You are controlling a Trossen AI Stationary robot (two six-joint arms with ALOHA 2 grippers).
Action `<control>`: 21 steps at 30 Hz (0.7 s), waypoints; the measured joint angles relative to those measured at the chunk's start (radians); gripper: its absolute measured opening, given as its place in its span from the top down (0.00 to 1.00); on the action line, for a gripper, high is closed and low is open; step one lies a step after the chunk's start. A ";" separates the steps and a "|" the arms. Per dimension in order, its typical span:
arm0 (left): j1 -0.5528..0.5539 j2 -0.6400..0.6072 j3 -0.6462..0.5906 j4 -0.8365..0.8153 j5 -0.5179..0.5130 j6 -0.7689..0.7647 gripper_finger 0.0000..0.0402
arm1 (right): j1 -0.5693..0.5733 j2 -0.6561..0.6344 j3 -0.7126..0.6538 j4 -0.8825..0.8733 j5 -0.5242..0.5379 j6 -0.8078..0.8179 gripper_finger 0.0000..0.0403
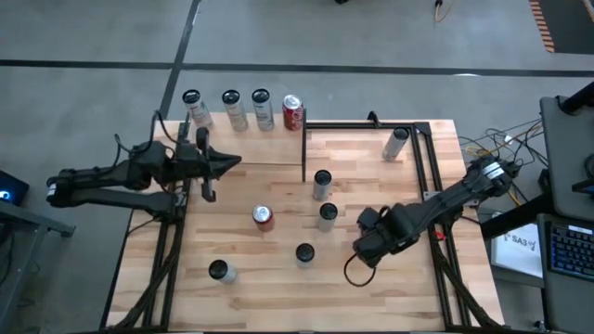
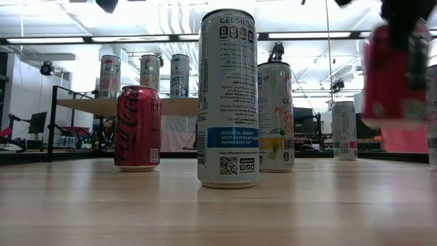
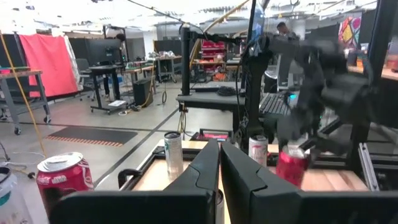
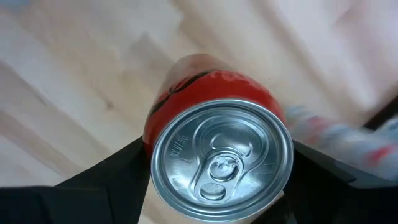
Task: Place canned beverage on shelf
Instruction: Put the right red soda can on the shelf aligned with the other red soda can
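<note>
My right gripper [image 1: 369, 243] is shut on a red beverage can [image 4: 211, 112] over the table's near right part. The low view shows this can [image 2: 389, 75] hanging above the tabletop. The shelf [image 1: 251, 148] stands at the table's far left. Three tall cans [image 1: 230, 109] and one red can [image 1: 292, 112] stand upright along its far edge. My left gripper [image 1: 227, 162] is shut and level above the shelf's near edge, touching nothing. My right gripper pinches the red can's upper side wall [image 4: 150, 138], just under the silver top, between its two fingers [image 4: 115, 171], one on each side. The fingers come from above, pointing down. The can hangs upright, its base [image 2: 386, 123] clear of the tabletop.
Loose cans stand on the tabletop: a red one [image 1: 264, 216], tall pale ones [image 1: 322, 183] [image 1: 327, 215], dark-topped ones [image 1: 304, 252] [image 1: 221, 271], and one at the far right [image 1: 396, 142]. Black frame rails [image 1: 432, 176] run along the table's sides.
</note>
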 joint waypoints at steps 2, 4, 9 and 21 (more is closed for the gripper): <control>0.000 0.019 0.001 0.000 0.000 0.000 1.00 | 0.000 -0.009 0.070 -0.060 0.074 -0.009 0.29; 0.000 0.037 0.001 0.002 0.000 0.000 1.00 | 0.001 -0.022 0.139 -0.107 0.165 -0.033 0.29; 0.000 0.089 0.001 0.026 0.000 -0.008 1.00 | -0.003 -0.033 0.296 -0.128 0.405 -0.159 0.29; -0.003 0.249 0.001 0.268 0.151 -0.053 0.99 | -0.064 -0.004 0.455 0.215 0.563 -0.780 0.29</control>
